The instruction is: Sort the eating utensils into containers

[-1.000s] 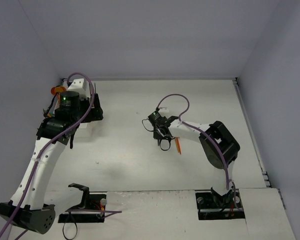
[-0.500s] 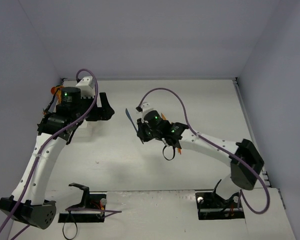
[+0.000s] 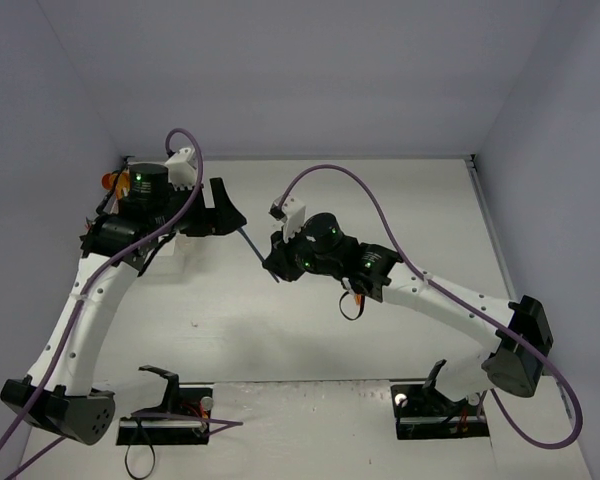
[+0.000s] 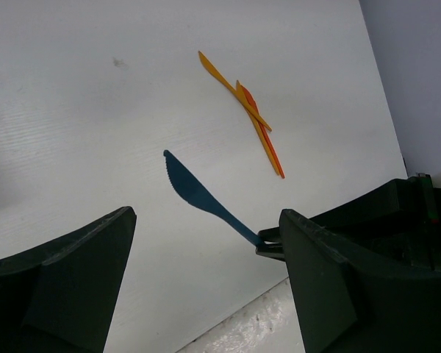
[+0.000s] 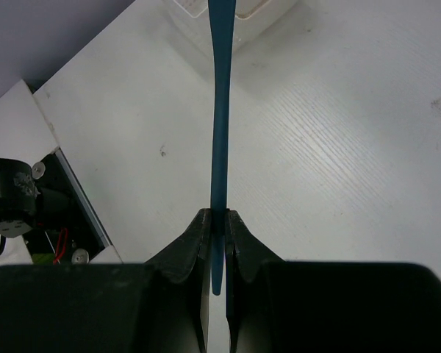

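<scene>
My right gripper (image 5: 218, 217) is shut on the handle of a blue plastic knife (image 5: 222, 110), which it holds above the table with the blade pointing away. The knife's blade (image 4: 195, 191) also shows in the left wrist view, pinched by the right gripper (image 4: 268, 243). From above, the knife (image 3: 252, 242) is a thin dark line between the two grippers. My left gripper (image 4: 206, 294) is open and empty, close to the knife's tip (image 3: 220, 215). Two yellow utensils (image 4: 224, 81) and an orange one (image 4: 264, 136) lie crossed on the table. A white container's (image 5: 246, 9) edge shows beyond the knife's tip.
The left arm (image 3: 140, 215) covers most of the containers at the far left; an orange piece (image 3: 108, 181) shows beside it. A small orange bit (image 3: 354, 293) shows under the right arm. Purple cables (image 3: 325, 175) loop over both arms. Grey walls enclose the table.
</scene>
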`<action>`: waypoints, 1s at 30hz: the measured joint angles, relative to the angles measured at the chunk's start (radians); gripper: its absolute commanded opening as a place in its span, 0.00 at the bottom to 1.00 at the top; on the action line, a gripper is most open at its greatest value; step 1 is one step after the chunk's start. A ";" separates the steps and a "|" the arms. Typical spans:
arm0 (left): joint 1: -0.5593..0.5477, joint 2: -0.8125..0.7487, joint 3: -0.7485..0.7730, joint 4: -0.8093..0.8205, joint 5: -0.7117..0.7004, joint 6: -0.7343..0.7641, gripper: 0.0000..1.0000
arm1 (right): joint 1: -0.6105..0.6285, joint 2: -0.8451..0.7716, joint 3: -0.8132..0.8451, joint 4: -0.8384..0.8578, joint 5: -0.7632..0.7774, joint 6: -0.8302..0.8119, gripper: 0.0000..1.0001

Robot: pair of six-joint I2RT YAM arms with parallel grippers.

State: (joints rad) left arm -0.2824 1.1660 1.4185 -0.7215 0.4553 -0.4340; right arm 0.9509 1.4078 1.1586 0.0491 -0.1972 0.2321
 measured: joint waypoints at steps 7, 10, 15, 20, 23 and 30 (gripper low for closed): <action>-0.052 0.025 0.000 0.005 -0.014 -0.038 0.58 | 0.006 0.000 0.009 0.007 -0.029 -0.002 0.00; -0.067 0.040 0.000 0.008 -0.029 -0.051 0.42 | 0.006 -0.002 0.010 0.008 -0.037 -0.002 0.00; -0.071 0.047 0.000 0.024 -0.052 -0.077 0.30 | 0.006 -0.008 0.010 0.012 -0.040 -0.001 0.00; -0.071 0.042 -0.010 0.058 -0.066 -0.114 0.12 | 0.006 -0.012 0.010 0.021 -0.039 0.001 0.03; -0.071 0.033 -0.034 0.089 -0.067 -0.142 0.03 | 0.006 -0.012 0.010 0.022 -0.040 0.004 0.09; -0.074 -0.009 -0.076 0.155 -0.078 -0.178 0.00 | 0.008 -0.012 0.010 0.026 -0.037 0.006 0.56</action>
State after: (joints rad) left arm -0.3561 1.1570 1.3425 -0.5662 0.3775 -0.6117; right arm 0.9592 1.3956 1.1690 0.0754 -0.2342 0.2378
